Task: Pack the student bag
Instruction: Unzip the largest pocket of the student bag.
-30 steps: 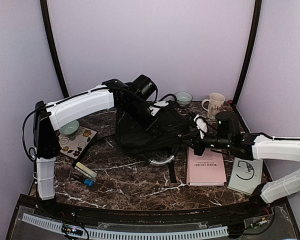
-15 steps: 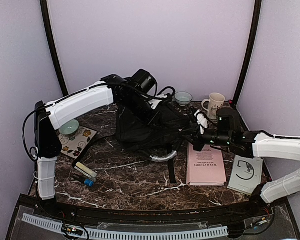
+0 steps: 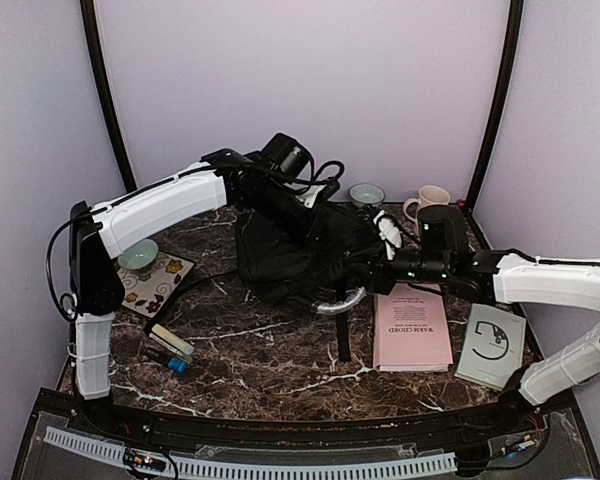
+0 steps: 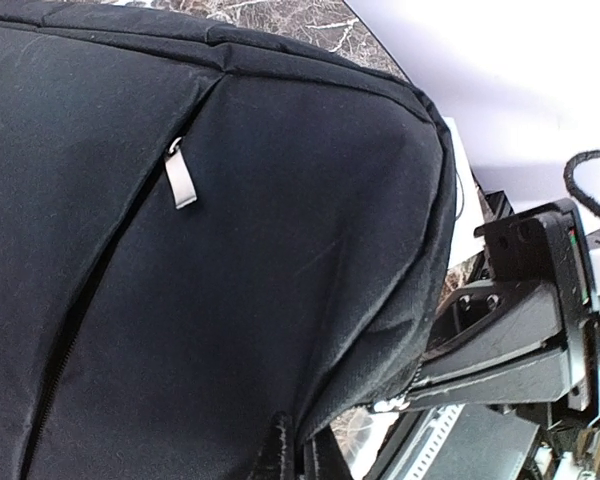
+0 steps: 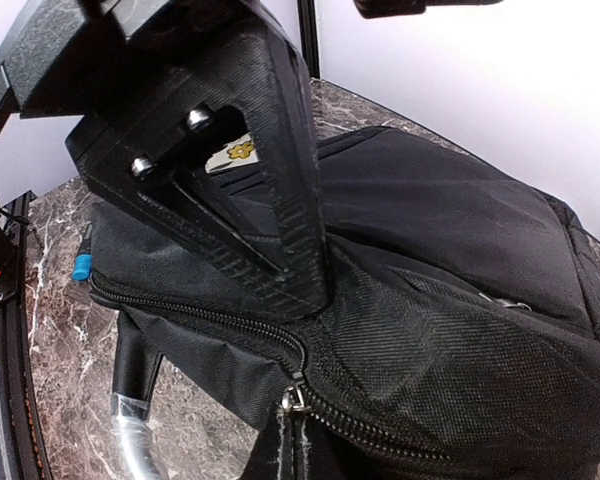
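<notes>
The student bag (image 3: 285, 255) is a big black backpack lying mid-table, its near edge lifted. My left gripper (image 3: 340, 245) comes down on it from the back left and is shut on a fold of its black fabric (image 4: 302, 450). From the right, my right gripper (image 3: 368, 268) is shut on the metal zipper pull (image 5: 296, 400) of the main zip, right beside the left fingers (image 5: 285, 250). In the right wrist view the zip is parted to the left of the slider. A second silver pull (image 4: 180, 182) lies flat on the front panel. The silvery loop handle (image 3: 338, 300) hangs below.
A pink book (image 3: 412, 333) and a grey booklet (image 3: 492, 345) lie front right. A mug (image 3: 430, 205) and a small bowl (image 3: 367, 193) stand at the back. Far left are a bowl (image 3: 138, 256), a patterned mat (image 3: 160, 285) and markers (image 3: 170, 345). A black strap (image 3: 342, 340) trails forward.
My left gripper has closed on the bag's fabric and pulled it up. My right gripper has moved left with the zipper pull. The loop handle has risen off the table.
</notes>
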Motion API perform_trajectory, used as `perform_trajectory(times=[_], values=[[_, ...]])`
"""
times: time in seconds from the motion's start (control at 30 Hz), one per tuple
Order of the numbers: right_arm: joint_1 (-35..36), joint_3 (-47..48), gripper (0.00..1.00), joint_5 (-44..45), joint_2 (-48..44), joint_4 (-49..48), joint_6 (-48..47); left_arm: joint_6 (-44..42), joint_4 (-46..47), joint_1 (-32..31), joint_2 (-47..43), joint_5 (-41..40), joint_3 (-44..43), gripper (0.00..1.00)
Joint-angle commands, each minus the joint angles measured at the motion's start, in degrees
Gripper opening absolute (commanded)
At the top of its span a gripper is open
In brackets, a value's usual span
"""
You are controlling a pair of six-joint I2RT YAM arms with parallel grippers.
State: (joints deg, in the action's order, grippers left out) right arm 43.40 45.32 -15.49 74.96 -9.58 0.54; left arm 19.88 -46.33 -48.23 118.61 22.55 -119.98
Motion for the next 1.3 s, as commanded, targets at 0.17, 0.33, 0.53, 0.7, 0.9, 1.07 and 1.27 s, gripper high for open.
perform_trajectory(times=[0.17,0.33,0.53,0.7,0.9,1.07,1.27], values=[[4.4,3.6,0.00,-13.5,2.8,-1.4,-3.3,8.4,17.8,-0.7,-1.6,3.4,-0.6,0.00],[5.1,2.6,0.00,-11.8,1.7,0.0,-5.0,10.2,19.9,-0.1,-2.0,2.4,-1.5,0.00],[5.0,-2.2,0.00,0.2,-2.6,2.3,-7.9,5.2,15.2,0.0,-3.2,4.9,-1.1,0.00],[4.8,-3.9,0.02,5.7,-4.9,5.9,-9.6,1.6,12.7,0.0,-6.0,4.9,1.5,0.00],[4.5,-2.6,0.66,4.0,-7.9,9.6,-7.3,-1.2,11.3,0.0,-7.0,4.3,2.7,0.00],[1.7,-4.1,0.78,1.2,-16.8,13.5,-11.2,-7.4,6.3,0.0,-8.2,1.8,2.7,0.00],[-4.9,-4.4,0.81,-7.3,-24.8,19.1,-18.6,-13.1,-0.8,0.0,-10.1,2.1,3.1,0.00]])
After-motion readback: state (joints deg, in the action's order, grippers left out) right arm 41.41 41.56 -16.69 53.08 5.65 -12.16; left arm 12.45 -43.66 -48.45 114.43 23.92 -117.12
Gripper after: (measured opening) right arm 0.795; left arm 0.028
